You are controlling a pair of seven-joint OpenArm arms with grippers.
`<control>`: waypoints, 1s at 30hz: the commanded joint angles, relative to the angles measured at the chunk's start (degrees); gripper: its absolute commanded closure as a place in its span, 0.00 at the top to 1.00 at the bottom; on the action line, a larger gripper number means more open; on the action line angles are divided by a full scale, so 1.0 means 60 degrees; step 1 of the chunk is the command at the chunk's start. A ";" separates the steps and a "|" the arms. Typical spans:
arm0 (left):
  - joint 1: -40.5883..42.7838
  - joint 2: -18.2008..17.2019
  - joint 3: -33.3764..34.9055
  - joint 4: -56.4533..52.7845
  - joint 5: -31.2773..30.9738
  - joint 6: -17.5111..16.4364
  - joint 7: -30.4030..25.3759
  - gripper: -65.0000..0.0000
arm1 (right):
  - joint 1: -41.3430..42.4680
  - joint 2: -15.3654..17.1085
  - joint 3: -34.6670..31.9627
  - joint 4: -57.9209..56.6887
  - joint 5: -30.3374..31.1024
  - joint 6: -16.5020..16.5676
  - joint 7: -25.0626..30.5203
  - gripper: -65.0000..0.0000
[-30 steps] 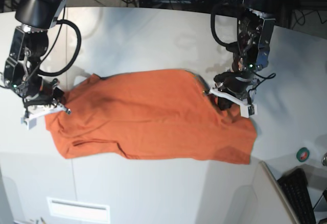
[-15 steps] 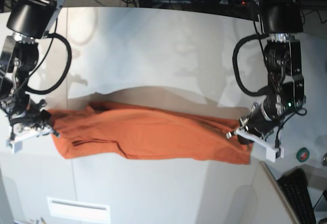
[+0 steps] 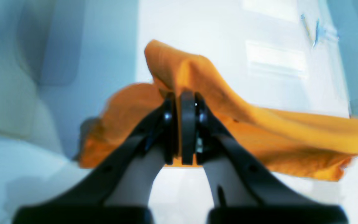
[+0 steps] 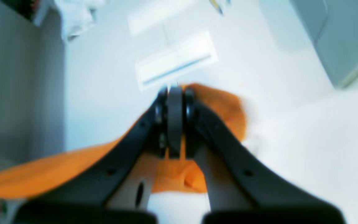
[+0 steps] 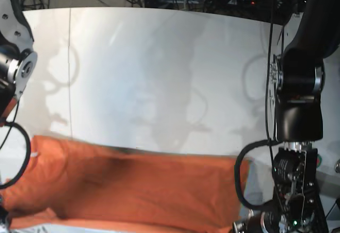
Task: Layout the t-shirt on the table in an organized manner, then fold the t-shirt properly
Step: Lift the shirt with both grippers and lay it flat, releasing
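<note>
Both grippers are clamped tight on cloth: left gripper point(image 3: 182, 127) and right gripper point(image 4: 172, 121) each pinch an end of the t-shirt point(image 5: 133, 188). It's soft, light, sagging between them, stretched at six o'clock over the table point(image 5: 159, 74). Corners look like the sensible hold.

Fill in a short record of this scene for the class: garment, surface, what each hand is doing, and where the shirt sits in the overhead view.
garment: orange t-shirt
surface: off-white table
left hand: shut on the shirt's cloth
right hand: shut on the shirt's cloth
shirt position: stretched across the bottom of the base view, far part of the table bare
image quality: wrist views blurred
</note>
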 commanded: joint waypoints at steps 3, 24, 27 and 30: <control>-0.1120 0.0024 -0.0061 0.0189 -0.0115 -0.0044 -0.0263 0.00 | 0.0931 0.0382 -0.0008 0.0185 0.0069 0.0029 0.0234 0.00; 0.5810 -0.0269 -0.0032 0.1669 -0.0056 -0.0044 -0.0922 0.00 | -0.5736 -0.0908 0.0006 0.0815 0.0127 0.0073 0.1626 0.00; 0.6411 -0.0400 -0.0047 0.1640 -0.0056 -0.0044 -0.0922 0.25 | -0.6337 -0.0908 0.0006 0.0728 0.0127 0.0102 0.1700 0.00; 0.6924 -0.0430 -0.0047 0.1830 -0.0056 -0.0044 -0.0922 0.55 | -0.6835 -0.0908 0.0006 0.0742 0.0127 0.0102 0.1685 0.00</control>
